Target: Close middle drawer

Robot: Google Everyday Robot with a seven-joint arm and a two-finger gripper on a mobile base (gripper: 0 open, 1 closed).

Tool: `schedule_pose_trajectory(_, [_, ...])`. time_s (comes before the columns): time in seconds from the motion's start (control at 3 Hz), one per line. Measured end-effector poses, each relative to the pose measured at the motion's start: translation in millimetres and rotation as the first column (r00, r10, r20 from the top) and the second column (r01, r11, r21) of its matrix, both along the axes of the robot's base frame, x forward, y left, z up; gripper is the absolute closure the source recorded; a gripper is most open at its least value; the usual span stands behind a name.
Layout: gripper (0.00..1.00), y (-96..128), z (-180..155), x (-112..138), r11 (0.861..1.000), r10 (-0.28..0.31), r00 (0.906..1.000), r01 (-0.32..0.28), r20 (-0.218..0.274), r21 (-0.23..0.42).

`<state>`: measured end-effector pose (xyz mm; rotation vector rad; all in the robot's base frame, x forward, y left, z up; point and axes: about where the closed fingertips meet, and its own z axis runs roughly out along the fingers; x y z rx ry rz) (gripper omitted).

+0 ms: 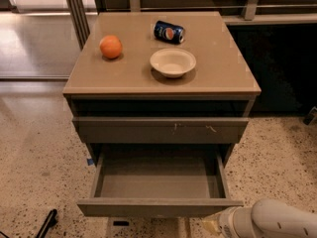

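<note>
The middle drawer (158,180) is pulled far out of the grey-brown cabinet, and its flat box interior shows nothing inside. Its slim plain front panel (158,207) faces me near the bottom of the view. Above it sits the taller drawer front with small pale scratches (161,129), slightly out from the cabinet. My gripper (211,225) is at the bottom right, just below and in front of the right end of the middle drawer's front panel. The white arm (277,219) behind it runs off the right edge.
On the cabinet top (228,63) lie an orange (111,47), a blue soda can (169,32) on its side and a white bowl (173,62). Speckled floor surrounds the cabinet. A dark unit (282,68) stands to the right and a black object (47,222) lies at the bottom left.
</note>
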<state>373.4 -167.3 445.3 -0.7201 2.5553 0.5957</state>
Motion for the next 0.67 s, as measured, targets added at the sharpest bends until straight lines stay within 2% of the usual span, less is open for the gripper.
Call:
schedule_pose_trajectory(0.33, [1.00, -0.1, -10.7, 24.1, 0.998, -0.056, 0.9972, 0.055, 0.051, 0.005])
schedule_pose_trajectory(0.67, [1.00, 3.7, -17.2, 45.0, 0.997, -0.073, 0.9939, 0.073, 0.083, 0.011])
